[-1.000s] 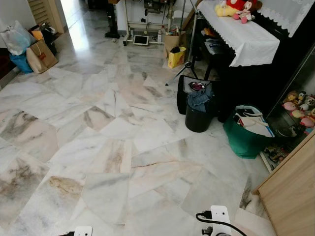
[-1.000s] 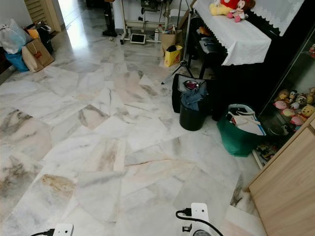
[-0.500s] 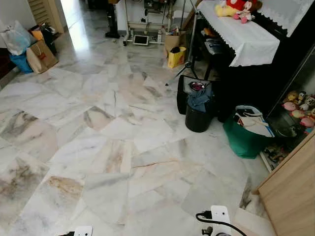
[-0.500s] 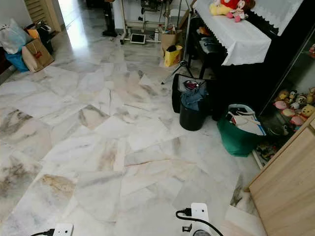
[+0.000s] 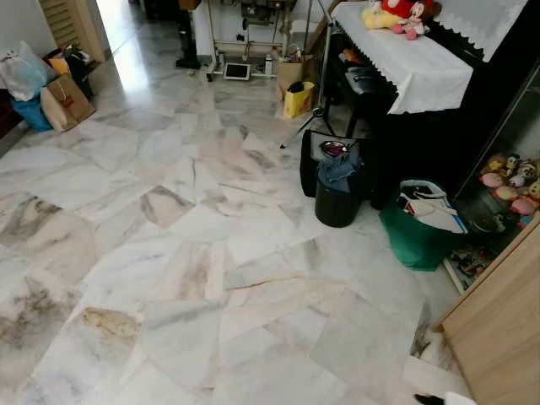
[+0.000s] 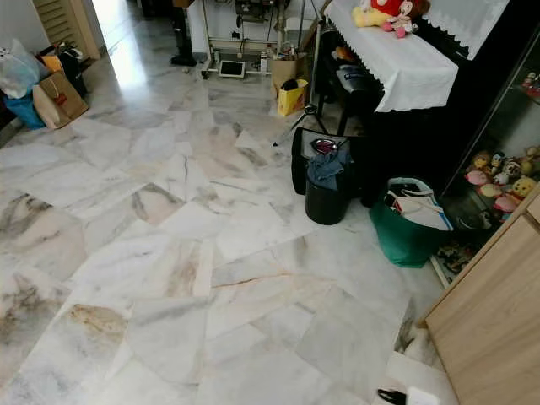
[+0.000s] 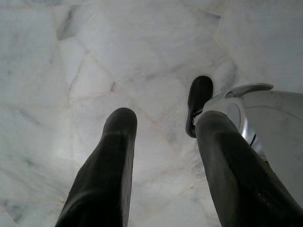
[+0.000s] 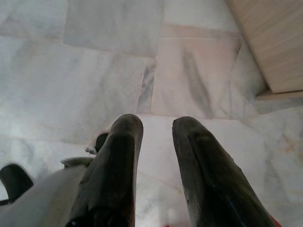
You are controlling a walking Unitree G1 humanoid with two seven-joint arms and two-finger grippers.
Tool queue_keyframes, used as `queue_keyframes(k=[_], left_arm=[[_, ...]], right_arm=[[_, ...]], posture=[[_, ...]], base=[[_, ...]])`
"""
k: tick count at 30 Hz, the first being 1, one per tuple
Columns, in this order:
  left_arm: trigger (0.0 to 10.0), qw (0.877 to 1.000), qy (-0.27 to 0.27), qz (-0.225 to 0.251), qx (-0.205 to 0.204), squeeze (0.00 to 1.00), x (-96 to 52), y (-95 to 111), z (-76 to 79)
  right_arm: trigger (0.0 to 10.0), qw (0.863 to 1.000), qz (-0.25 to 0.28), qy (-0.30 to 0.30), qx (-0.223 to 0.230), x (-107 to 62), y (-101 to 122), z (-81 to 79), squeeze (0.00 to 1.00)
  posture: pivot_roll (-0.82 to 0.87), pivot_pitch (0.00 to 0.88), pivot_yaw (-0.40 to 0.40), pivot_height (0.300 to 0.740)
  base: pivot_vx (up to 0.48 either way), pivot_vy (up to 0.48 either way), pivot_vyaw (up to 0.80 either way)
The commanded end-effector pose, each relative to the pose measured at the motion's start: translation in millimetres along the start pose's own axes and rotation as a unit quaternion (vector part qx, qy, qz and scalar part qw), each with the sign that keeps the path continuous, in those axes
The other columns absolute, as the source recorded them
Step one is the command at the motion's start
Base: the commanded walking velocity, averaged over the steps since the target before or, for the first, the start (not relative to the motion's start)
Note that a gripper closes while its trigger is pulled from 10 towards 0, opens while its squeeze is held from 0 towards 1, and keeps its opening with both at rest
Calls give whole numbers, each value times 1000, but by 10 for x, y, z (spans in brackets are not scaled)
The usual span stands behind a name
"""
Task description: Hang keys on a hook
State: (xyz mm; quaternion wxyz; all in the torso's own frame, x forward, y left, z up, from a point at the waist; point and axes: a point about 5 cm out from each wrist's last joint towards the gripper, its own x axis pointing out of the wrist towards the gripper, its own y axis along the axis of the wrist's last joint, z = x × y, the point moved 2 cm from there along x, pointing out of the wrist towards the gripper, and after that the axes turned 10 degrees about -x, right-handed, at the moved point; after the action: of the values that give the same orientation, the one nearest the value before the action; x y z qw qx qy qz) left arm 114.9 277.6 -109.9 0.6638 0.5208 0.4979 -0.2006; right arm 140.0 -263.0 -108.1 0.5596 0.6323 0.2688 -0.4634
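Left eye view showed me a wide stretch of marble floor; compared with a second earlier the whole picture had slid, so I read that as my camera tipping or the robot stepping, not the room moving; the white parts of my own arms and their black cable that sat at the bottom edge had dropped almost out of frame, only a scrap left at the lower right corner. Ahead stood the black bin with cloth draped on it, the green bag just beside it, and the dark piano under its white cloth behind them; a pale wooden cabinet closed off my right side; paper bags waited far off to the left.

Left gripper hung over the floor, fingers well apart and holding nothing; right gripper hung near the cabinet's foot, fingers parted by a narrower gap, nothing visible between them either.

Keys and hook: I could not find either anywhere in these views; I could not say where the keys were. My judgement was that the shift meant I was only travelling, hunting for them; the task itself looked barely begun, with the pick-up and the hanging both to come.
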Motion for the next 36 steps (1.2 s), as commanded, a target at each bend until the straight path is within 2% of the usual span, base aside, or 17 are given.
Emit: queue_keyframes(k=[1,7,9,13,36], left_arm=[[10000,1000,-4,-8,-2,0,2,-46,49],[10000,1000,-2,-6,11,0,4,-26,44],[10000,1000,7,-7,9,0,-20,-49,-93],[10000,1000,10,-5,5,0,-26,-50,-121],[10000,1000,14,0,-24,0,-18,-38,-92]], right_arm=[[10000,1000,6,6,13,2,-11,-35,0],[10000,1000,13,4,26,3,0,-43,0],[10000,1000,11,6,26,3,-3,-48,0],[10000,1000,11,8,20,3,-3,-49,0],[10000,1000,5,11,4,2,-3,-35,0]], posture=[[78,0,-60,740],[77,0,-57,740],[76,0,-55,740],[76,0,-55,740],[71,0,-60,740]], base=[[0,0,0],[0,0,0],[0,0,0],[0,0,-250],[0,0,-780]])
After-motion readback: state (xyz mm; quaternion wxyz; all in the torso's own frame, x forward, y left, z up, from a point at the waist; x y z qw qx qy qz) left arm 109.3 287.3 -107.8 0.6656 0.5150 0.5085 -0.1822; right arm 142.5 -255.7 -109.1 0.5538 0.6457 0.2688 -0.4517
